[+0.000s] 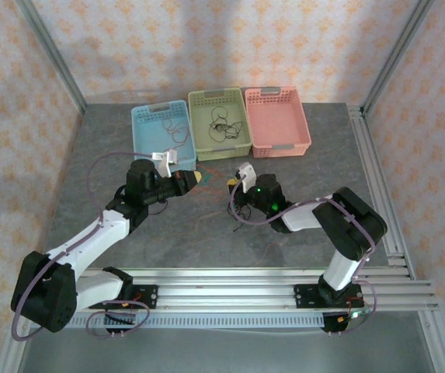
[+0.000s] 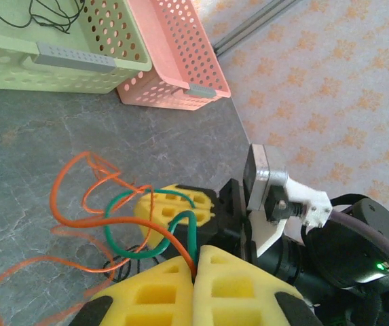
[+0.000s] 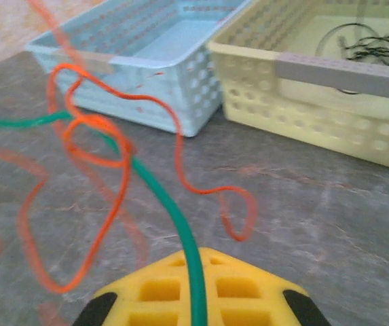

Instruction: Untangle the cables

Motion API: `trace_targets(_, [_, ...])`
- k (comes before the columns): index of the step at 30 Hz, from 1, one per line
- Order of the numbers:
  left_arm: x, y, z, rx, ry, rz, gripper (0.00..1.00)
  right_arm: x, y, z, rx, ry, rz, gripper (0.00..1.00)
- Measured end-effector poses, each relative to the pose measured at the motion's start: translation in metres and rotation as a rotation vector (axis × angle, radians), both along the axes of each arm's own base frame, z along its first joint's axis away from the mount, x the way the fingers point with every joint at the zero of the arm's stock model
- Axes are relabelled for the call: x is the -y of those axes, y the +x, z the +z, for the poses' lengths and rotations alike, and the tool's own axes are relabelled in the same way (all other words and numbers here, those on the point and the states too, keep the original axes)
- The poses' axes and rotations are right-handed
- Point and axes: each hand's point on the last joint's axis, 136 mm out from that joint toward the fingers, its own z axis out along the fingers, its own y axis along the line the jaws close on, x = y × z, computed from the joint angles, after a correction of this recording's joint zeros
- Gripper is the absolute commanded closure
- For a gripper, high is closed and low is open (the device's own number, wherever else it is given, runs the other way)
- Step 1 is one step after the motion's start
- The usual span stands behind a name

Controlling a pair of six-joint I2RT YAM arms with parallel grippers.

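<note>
Left jaws: pressed shut on the orange cable (image 2: 53, 200), strand pinched at the seam of the yellow pads (image 2: 153, 292).

Right jaws: shut on the green cable (image 3: 169, 207), strand running straight in between the foam pads.

Tangle: held up between the two arms, just above the tabletop (image 1: 206, 241), in front of the blue basket (image 1: 162, 124) and green basket (image 1: 218, 124). Orange looped around green at one crossing; not yet undone. Thin black cable (image 2: 116, 268) lying on the tabletop under the loops; caught in them or not, cannot tell. More black cables already in the green basket.

Risks, as judged from here:
- Straight pull apart likely to cinch the crossing tighter. Cause: orange wound round green, no slack fed through.
- Slip through the soft pads under tension. Cause: thin smooth wire, single pinch point.
- Black strand dragged along or snagged. Cause: lying directly beneath the loops.
- Contact between wrists. Cause: both working very close together.
</note>
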Motion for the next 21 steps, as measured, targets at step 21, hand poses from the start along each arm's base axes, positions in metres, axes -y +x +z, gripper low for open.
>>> trace_targets(21, [-0.069, 0.035, -0.090, -0.334, 0.394, 0.323, 0.80, 0.121, 0.031, 0.030, 0.174, -0.011, -0.553, 1.00])
